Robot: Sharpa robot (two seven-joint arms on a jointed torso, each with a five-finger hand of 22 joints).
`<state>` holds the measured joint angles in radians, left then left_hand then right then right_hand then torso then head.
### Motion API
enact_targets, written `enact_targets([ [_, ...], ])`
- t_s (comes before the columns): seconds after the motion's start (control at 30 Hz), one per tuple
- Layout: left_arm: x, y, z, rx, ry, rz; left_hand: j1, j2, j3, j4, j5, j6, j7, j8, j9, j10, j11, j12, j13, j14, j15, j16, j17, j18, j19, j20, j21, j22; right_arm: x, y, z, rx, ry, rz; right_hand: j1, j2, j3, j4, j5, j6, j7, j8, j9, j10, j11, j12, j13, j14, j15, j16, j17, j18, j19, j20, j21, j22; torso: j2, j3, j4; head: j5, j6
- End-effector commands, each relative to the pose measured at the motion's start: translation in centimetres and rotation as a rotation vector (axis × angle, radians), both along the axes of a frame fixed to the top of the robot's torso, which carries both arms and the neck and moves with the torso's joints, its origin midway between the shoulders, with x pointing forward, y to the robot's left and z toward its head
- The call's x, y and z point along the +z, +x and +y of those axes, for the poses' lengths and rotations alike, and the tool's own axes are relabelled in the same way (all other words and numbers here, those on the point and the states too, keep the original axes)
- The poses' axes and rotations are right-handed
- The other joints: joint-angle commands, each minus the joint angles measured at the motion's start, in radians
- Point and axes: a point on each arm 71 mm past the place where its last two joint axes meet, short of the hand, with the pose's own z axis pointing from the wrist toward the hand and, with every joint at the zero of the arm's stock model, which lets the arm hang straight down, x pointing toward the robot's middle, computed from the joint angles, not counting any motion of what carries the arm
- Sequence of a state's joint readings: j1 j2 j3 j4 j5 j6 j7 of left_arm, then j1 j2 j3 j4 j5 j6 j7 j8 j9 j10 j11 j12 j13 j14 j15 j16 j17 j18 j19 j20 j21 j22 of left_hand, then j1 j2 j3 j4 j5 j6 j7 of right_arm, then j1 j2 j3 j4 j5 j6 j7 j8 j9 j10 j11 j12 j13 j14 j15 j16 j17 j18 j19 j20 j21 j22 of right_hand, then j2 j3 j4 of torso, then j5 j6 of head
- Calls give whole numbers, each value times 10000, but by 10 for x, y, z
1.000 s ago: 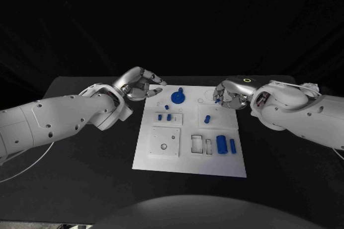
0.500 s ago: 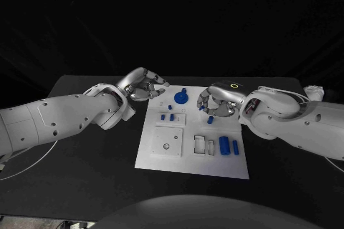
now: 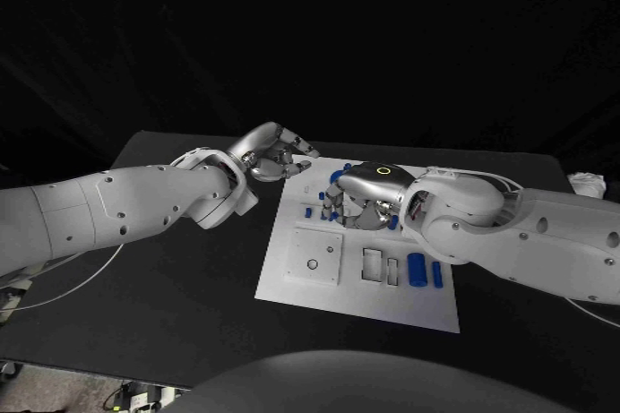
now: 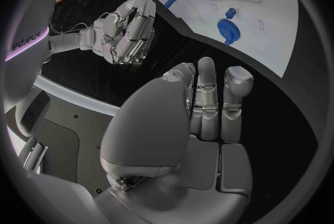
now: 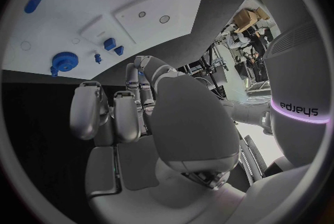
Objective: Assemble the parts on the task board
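Fingers (image 3: 347,209) of the right hand (image 3: 362,196) curl around a small blue part, now moved inward over the task board (image 3: 339,283); insertion seems next. Left hand (image 3: 274,153) hovers empty, fingers bent, at the board's far corner.

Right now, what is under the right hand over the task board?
The right hand hangs over the far middle of the task board. Small blue parts and part of the blue gear show at its edge; whatever lies directly beneath it is covered.
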<state>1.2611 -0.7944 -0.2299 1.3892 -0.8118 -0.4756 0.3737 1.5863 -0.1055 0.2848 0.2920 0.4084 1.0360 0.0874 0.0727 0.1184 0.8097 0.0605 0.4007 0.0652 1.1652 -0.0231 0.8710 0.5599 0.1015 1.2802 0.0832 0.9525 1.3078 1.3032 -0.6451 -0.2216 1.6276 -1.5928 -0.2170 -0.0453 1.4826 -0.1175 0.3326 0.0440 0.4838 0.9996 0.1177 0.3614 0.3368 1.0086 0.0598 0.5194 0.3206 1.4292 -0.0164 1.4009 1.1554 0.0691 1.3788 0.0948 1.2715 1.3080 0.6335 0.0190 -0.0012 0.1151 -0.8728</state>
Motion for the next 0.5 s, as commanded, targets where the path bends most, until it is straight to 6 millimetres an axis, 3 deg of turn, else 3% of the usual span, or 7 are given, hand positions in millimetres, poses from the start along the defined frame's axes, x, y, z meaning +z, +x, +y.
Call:
enact_targets([
  [0.03, -2, 0, -2, -53, 43, 223, -97, -39, 42, 8, -60, -19, 98, 35, -7, 80, 20, -34, 3, -56, 12, -67, -23, 145, -33, 20, 4, 961, -8, -1, 6, 92, -1086, 118, -125, 18, 11, -81, -51, -84, 9, -60, 13, -11, -64, -55, -15, -2, 5, -25, -14, 79, -8, -19, -39, 1606, -98, -29, 25, 112, 2],
  [0.5, -4, -2, -5, -151, 46, 307, -132, -24, 40, 7, -86, -26, 106, 31, -9, 85, 35, -35, 2, -38, 21, -72, -34, 143, -26, 29, 6, 964, -26, -9, 21, 155, -2300, 167, -105, -13, 54, -157, -30, -117, 19, -168, 7, 23, -62, -87, -31, -26, 7, -56, -81, 86, -21, -18, -73, 1596, -99, -36, 31, 150, 2],
])
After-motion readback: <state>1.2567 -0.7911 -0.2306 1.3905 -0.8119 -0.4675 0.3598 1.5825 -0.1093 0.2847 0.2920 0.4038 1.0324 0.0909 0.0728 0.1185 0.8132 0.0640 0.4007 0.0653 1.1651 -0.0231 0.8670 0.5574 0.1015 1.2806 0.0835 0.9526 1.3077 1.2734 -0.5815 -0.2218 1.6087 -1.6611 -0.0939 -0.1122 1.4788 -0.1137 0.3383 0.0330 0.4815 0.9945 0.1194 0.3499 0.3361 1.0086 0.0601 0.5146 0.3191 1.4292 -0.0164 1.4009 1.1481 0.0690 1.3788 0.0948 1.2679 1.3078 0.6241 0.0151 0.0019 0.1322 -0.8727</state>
